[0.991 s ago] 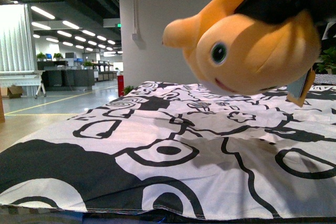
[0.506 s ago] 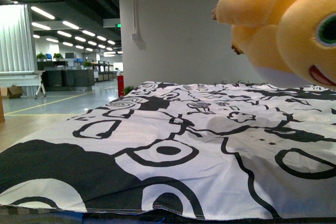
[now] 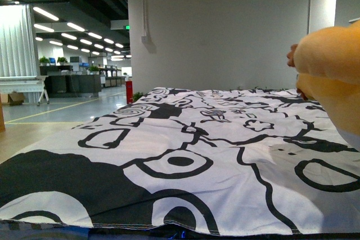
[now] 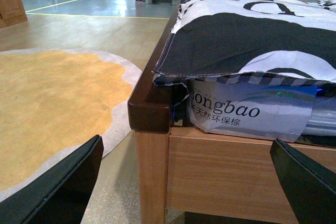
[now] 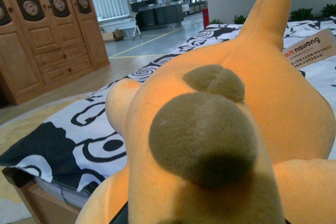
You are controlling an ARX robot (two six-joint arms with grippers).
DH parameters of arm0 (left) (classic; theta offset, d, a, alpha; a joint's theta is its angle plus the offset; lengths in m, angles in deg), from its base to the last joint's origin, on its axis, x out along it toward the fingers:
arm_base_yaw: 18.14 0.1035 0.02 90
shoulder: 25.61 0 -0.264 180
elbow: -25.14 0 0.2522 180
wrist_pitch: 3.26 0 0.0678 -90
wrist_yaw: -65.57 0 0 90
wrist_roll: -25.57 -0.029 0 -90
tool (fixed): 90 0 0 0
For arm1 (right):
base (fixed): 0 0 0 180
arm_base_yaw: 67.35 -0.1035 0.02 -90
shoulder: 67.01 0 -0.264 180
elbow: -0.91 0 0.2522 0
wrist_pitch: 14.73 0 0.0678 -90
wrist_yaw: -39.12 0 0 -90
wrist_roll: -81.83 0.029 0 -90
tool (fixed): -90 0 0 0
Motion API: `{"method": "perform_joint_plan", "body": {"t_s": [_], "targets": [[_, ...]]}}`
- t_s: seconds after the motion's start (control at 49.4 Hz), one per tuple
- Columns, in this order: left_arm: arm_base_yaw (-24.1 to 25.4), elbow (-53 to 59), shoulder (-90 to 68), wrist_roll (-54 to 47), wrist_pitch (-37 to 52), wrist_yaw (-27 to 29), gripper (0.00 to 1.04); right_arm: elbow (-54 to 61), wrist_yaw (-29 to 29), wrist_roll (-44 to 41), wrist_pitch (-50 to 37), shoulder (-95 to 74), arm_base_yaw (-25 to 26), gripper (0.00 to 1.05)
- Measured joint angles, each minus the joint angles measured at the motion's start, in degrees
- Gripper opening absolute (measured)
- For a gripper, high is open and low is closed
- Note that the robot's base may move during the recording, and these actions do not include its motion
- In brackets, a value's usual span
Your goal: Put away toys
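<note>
Front view: the plush toy [image 3: 332,77] shows at the right edge, orange, over the bed's black-and-white sheet [image 3: 185,155].

Left wrist view: the left pincer [image 4: 186,145] gapes wide and holds nothing, level with the bed's wooden corner [image 4: 149,114], near a tan rug [image 4: 52,98].

Right wrist view: the plush toy [image 5: 220,129] fills the frame and is held in the right pincer.
</note>
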Motion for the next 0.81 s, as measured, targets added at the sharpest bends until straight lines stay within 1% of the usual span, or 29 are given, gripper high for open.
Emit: {"method": "perform_joint_plan", "body": {"t_s": [0.142,0.283,0.404,0.485,0.587,0.708,0.809], "targets": [[0.0,0.0,0.0,0.0,0.0,0.0,0.99,5.22,0.48,-0.48,3.43,8.0,-0.39,0.17],[0.02,0.0,0.0,0.0,0.0,0.0,0.99,9.35,0.87,-0.76,3.78,14.16,-1.62,0.17],[0.0,0.0,0.0,0.0,0.0,0.0,0.99,12.96,4.22,-0.79,3.8,19.65,-2.86,0.17],[0.0,0.0,0.0,0.0,0.0,0.0,0.99,16.55,7.39,-1.51,4.0,24.72,-5.75,0.17],[0.0,0.0,0.0,0.0,0.0,0.0,0.99,19.17,8.7,-1.46,4.13,27.34,-7.39,0.17],[0.0,0.0,0.0,0.0,0.0,0.0,0.99,21.22,9.16,-1.14,3.82,28.39,-7.45,0.17],[0.0,0.0,0.0,0.0,0.0,0.0,0.99,22.51,10.58,-1.2,3.78,29.46,-8.59,0.17]]}}
